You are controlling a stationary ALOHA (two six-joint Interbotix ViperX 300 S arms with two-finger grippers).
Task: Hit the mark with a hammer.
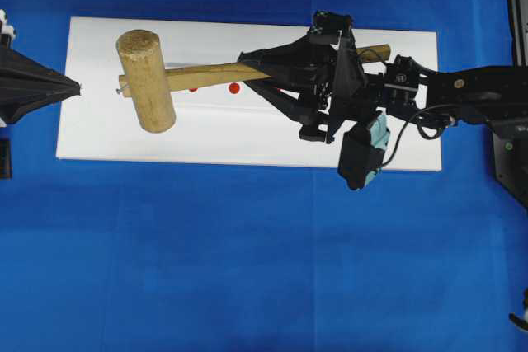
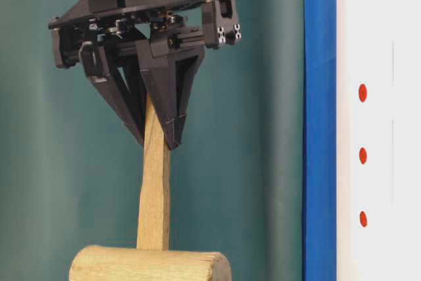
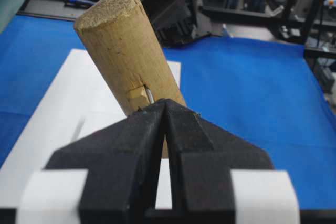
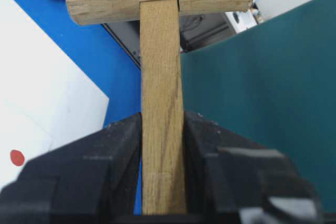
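The right gripper grips the hammer by its squared handle above the white block; the handle's long axis runs along the block, head toward the left end; the mark appears beside the handle in the overhead view; the left gripper, jaws clenched and empty, sits just beside the head.

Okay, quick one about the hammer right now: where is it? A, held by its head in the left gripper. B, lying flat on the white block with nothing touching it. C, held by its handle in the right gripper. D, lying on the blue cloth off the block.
C: the right gripper has its fingers clamped on either side of the handle of the hammer, while the left gripper is shut and holds nothing.
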